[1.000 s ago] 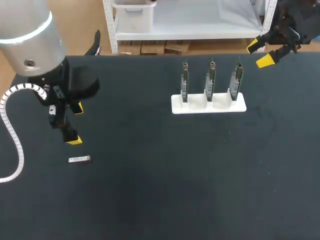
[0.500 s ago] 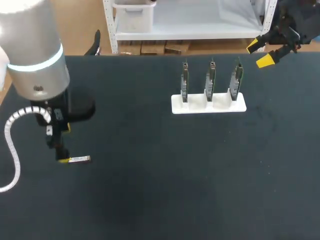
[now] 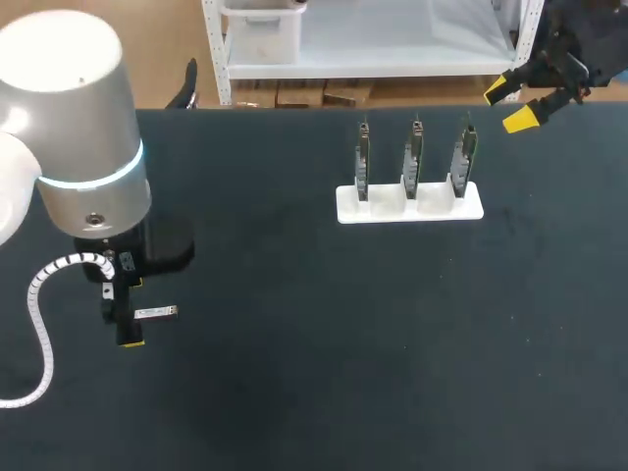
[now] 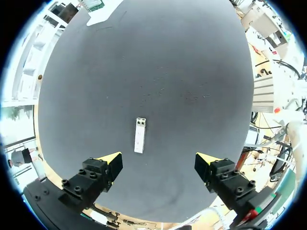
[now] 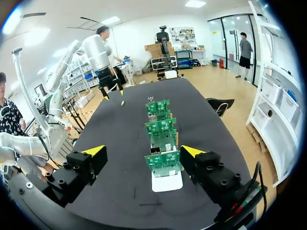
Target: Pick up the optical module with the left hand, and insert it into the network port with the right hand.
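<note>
one optical module (image 4: 139,135) near left claw (image 4: 158,159)

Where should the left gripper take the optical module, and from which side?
Probably mid-body, across its long sides, from straight above. The optical module lies flat on the table, long and thin, lengthwise ahead of the open left gripper, so its fingers close across the narrow width.

I am looking at a matt black counter (image 3: 343,343), faintly speckled, a small optical module (image 4: 139,135) gleaming like bare metal, a smooth white plastic stand (image 3: 409,206), my left arm (image 3: 88,137) showing a satin silver shell, its fingers (image 4: 91,179) showing matt black with yellow tips
</note>
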